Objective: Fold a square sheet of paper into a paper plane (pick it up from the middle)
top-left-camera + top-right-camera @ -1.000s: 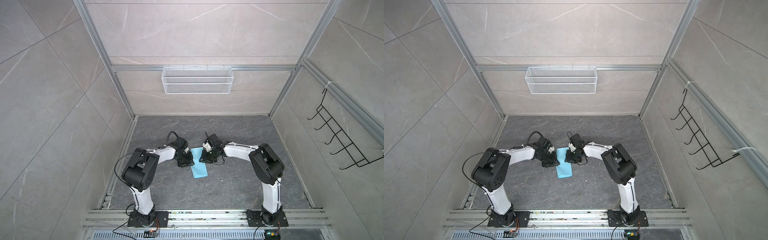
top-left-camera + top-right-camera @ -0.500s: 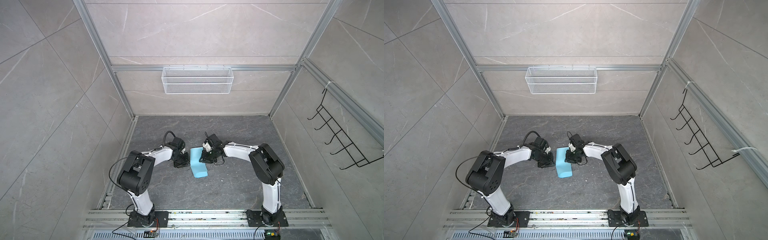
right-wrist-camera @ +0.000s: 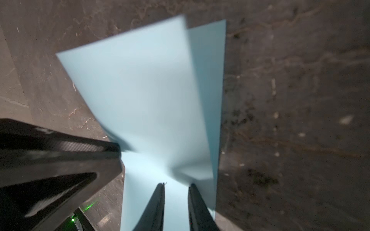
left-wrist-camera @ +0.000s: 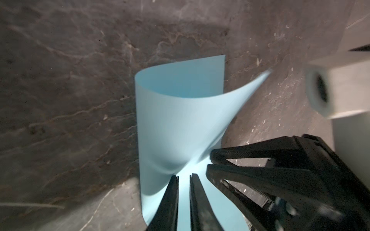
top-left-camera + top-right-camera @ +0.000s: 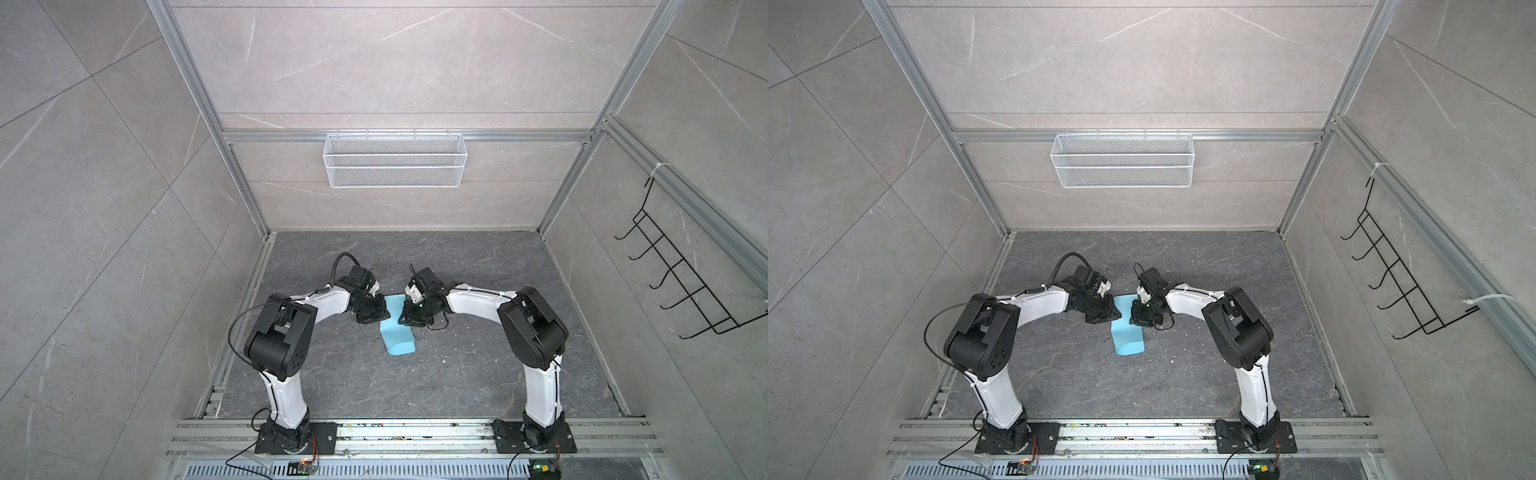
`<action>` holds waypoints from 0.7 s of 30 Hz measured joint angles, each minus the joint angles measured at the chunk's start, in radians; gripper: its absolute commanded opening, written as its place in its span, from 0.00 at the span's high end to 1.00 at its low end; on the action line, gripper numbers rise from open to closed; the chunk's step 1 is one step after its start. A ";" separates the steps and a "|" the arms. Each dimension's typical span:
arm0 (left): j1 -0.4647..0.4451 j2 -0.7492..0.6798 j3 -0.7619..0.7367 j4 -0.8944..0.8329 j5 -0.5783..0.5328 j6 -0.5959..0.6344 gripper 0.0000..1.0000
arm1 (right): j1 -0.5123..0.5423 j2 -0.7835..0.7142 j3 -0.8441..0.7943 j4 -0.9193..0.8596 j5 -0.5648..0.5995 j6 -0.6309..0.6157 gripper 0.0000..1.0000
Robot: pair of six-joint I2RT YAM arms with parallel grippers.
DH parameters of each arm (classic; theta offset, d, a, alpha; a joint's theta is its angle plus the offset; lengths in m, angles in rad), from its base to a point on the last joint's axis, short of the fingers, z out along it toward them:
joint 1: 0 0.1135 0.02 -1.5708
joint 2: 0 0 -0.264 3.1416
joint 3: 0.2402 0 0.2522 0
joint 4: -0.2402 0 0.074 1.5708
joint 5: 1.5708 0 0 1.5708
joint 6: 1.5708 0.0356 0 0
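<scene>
We see the square sheet of paper (image 5: pixel 398 337) as thin, smooth, matt light-blue paper. The floor (image 5: pixel 457 374) looks like dark veined stone, matt and speckled. The walls (image 5: pixel 104 208) are pale tile with a soft sheen; the frame (image 5: pixel 399 136) is brushed metal. The basket (image 5: pixel 395 166) is white-coated wire mesh, the hook rack (image 5: pixel 683 261) black wire. The arm shells (image 5: pixel 328 302) are glossy white plastic; the fingers (image 3: pixel 157 204) of the right gripper (image 3: pixel 176 185), dull black plastic

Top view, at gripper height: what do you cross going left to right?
left arm elbow → left gripper → square sheet of paper → right gripper → right arm elbow
</scene>
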 measured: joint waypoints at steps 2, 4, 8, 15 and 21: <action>0.003 0.015 0.000 -0.001 -0.003 0.002 0.83 | 0.000 0.000 0.000 0.000 0.000 0.000 0.74; 0.012 0.019 -0.008 0.003 -0.005 0.005 0.83 | 0.000 0.000 0.000 -0.001 0.000 0.000 0.74; 0.041 0.018 -0.033 0.022 0.016 0.014 0.83 | 0.002 0.001 0.003 -0.005 0.004 0.000 0.74; 0.106 -0.010 -0.056 0.011 0.023 0.051 0.83 | 0.002 0.001 0.003 -0.007 0.006 0.000 0.74; 0.087 -0.020 0.000 -0.009 0.027 0.067 0.82 | 0.002 0.001 0.003 -0.007 0.007 0.000 0.74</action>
